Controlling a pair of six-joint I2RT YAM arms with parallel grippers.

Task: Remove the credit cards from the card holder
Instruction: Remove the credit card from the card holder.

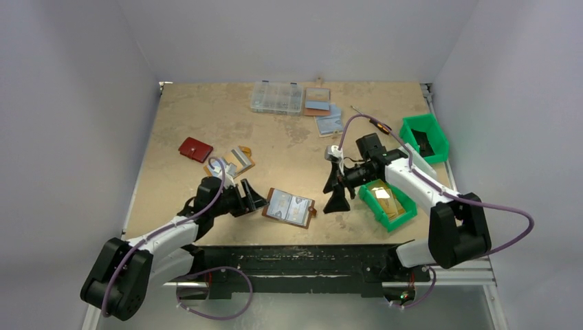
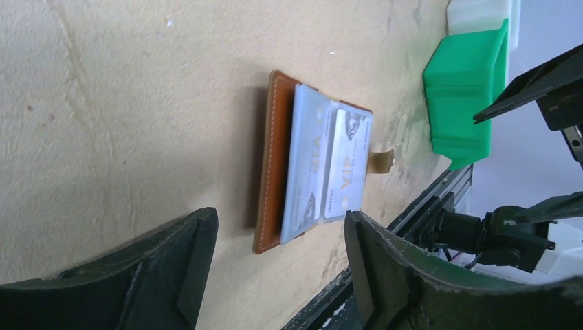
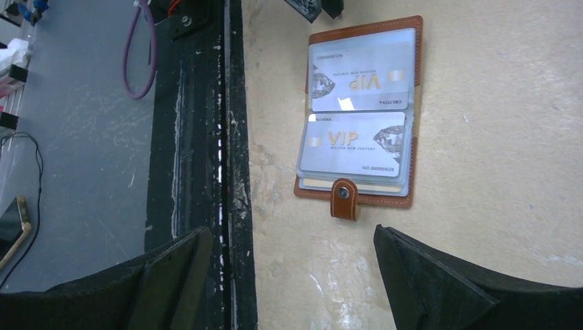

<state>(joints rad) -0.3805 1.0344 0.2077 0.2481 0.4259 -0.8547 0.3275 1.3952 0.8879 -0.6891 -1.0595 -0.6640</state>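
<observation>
The brown leather card holder (image 1: 289,207) lies open on the table near the front edge, snap tab (image 3: 344,199) pointing right. Two silvery-grey VIP credit cards (image 3: 354,144) sit in its clear sleeves, and a gold edge shows beneath them. The holder also shows in the left wrist view (image 2: 275,165). My left gripper (image 1: 249,196) is open and empty just left of the holder, low over the table (image 2: 280,223). My right gripper (image 1: 335,191) is open and empty just right of the holder, its jaws spread wide (image 3: 292,237). Gold-orange cards (image 1: 381,194) lie in a green bin (image 1: 405,213).
A second green bin (image 1: 425,137) stands at the far right. A dark red wallet (image 1: 195,149) and another open holder (image 1: 230,163) lie at left. A clear plastic box (image 1: 276,97), a brown holder (image 1: 317,101) and light blue cards (image 1: 330,122) lie at the back.
</observation>
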